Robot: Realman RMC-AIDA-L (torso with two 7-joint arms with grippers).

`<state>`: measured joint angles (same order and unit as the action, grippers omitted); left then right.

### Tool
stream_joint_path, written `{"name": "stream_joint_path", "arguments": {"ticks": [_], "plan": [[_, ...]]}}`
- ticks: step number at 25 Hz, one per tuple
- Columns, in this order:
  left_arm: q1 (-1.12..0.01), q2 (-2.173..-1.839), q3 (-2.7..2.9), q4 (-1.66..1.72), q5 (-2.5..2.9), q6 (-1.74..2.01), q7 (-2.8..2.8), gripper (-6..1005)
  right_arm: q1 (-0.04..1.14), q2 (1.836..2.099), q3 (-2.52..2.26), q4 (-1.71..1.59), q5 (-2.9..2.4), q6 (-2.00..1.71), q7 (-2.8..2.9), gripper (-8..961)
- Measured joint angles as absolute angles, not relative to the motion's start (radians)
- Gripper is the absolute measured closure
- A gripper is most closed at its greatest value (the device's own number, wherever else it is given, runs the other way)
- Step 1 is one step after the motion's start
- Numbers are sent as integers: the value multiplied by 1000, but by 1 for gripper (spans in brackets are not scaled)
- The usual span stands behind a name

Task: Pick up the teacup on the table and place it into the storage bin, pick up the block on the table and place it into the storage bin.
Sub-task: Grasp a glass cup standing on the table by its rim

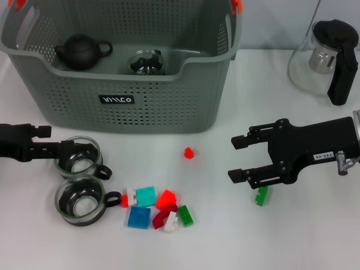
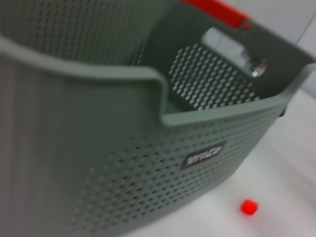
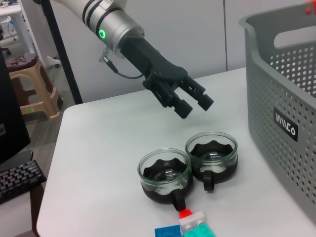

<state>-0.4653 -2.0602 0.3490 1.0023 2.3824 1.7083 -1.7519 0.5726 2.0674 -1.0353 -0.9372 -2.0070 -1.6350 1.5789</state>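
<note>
Two glass teacups stand at the table's left, one (image 1: 79, 158) behind the other (image 1: 81, 200); the right wrist view shows them too (image 3: 211, 155) (image 3: 164, 173). My left gripper (image 1: 66, 151) (image 3: 196, 107) hovers open just above the rear teacup with nothing between its fingers. Loose blocks lie in a cluster (image 1: 157, 208), with a small red block (image 1: 188, 152) (image 2: 249, 207) apart and a green block (image 1: 261, 196) on the right. Just above that green block my right gripper (image 1: 235, 157) stands open and empty. The grey-green storage bin (image 1: 169, 107) (image 2: 148, 163) (image 3: 286, 98) is at the back.
Inside the bin sit a black teapot (image 1: 81, 52) and a glass cup (image 1: 146, 63). A glass pitcher with a black handle (image 1: 326, 56) stands at the back right. White tabletop lies between the bin's front wall and the blocks.
</note>
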Motion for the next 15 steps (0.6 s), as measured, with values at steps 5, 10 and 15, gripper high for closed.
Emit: {"name": "stream_joint_path", "arguments": {"ticks": [5, 10, 15], "plan": [[-485, -2062, 410, 1018, 2431, 1625, -1881, 96, 583, 2064, -1035, -936, -2007, -1632, 1578, 191], [-496, -2058, 438, 1057, 2458, 1581, -1973, 99, 587, 2056, -1028, -936, -2007, -1632, 1572, 191], [-502, -2057, 506, 1153, 2513, 1592, -2074, 101, 592, 2040, -1019, -936, -2007, -1636, 1571, 192]]}}
